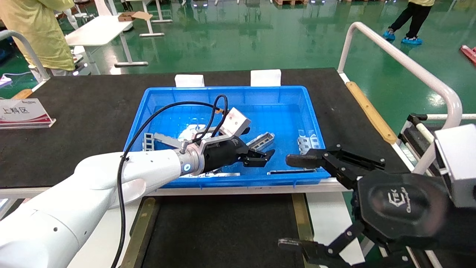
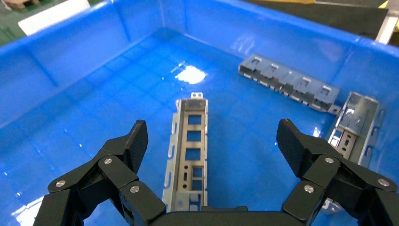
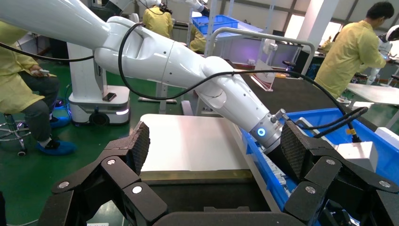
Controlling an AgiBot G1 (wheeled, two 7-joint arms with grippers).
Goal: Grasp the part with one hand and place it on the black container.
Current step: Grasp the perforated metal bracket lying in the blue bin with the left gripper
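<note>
Head view: left gripper (image 1: 268, 155) hangs above blue bin (image 1: 297, 98), jaws wide apart, nothing held; right gripper (image 1: 292, 203) idle near black container (image 1: 223, 223), also spread. Left wrist view: part (image 2: 188, 153) lies flat on bin floor btwn fingers (image 2: 129, 146), long axis pointing away from wrist. Best: drop straight, pinch across narrow width, mid-length.

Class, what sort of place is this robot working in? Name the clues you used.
Probably a factory or workshop floor: a green floor, a blue bin of metal parts on a workbench, and people in yellow work coats nearby.
</note>
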